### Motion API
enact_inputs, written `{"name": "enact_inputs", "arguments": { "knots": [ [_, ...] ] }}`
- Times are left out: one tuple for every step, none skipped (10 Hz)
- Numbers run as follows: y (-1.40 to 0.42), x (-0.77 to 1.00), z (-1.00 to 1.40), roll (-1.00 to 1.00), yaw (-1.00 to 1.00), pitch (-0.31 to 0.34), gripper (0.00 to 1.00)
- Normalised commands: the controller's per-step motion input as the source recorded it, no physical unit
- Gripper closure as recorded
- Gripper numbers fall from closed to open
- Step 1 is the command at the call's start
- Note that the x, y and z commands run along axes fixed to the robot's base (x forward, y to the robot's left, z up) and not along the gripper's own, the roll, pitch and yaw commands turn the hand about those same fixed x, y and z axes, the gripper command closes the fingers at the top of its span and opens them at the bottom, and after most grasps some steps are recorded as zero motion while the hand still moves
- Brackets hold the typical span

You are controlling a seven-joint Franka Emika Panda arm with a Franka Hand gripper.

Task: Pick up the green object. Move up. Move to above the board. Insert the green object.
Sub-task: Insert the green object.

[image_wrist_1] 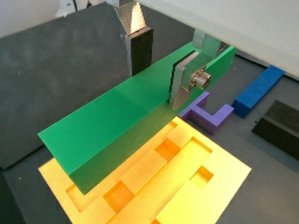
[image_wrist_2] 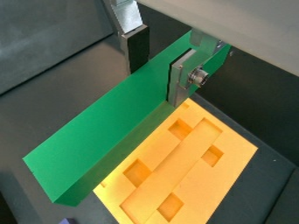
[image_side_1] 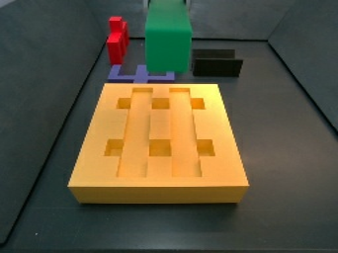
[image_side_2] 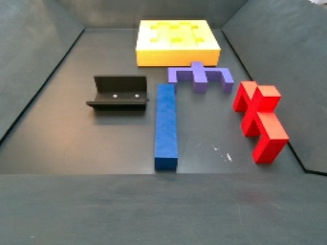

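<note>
Dark grey floor [image_side_2: 76, 144], dark sloped walls [image_side_2: 38, 38]

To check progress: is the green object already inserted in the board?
No, the gripper holds the green object above the board.

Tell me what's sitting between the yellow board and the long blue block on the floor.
The purple piece lies there, just off the board's near edge and beside the blue block's far end, shown in a side view. The gripper holds the green object over the board.
</note>
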Motion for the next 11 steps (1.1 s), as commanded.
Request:
{"name": "enact_inputs", "arguments": {
  "knots": [
    [-0.23, 0.00, -0.79, 0.29, 0.25, -0.001, 1.00],
    [-0.24, 0.00, -0.85, 0.27, 0.19, -0.010, 1.00],
    [-0.20, -0.02, -1.00, 0.18, 0.00, -0.021, 1.00],
    [-0.02, -0.10, -1.00, 0.09, -0.13, -0.069, 1.00],
    [0.00, -0.14, -0.98, 0.05, -0.19, -0.130, 1.00],
    [0.00, -0.13, -0.91, 0.00, -0.21, -0.167, 1.00],
    [0.06, -0.39, -0.63, -0.17, -0.27, -0.240, 1.00],
    [0.00, -0.31, -0.59, -0.20, -0.01, -0.204, 1.00],
    [-0.03, -0.28, -0.70, 0.00, 0.00, -0.216, 1.00],
    [-0.08, -0.24, -0.63, 0.04, 0.00, -0.184, 1.00],
    [-0.12, -0.24, -0.42, 0.15, 0.01, -0.107, 1.00]
  ]
}}
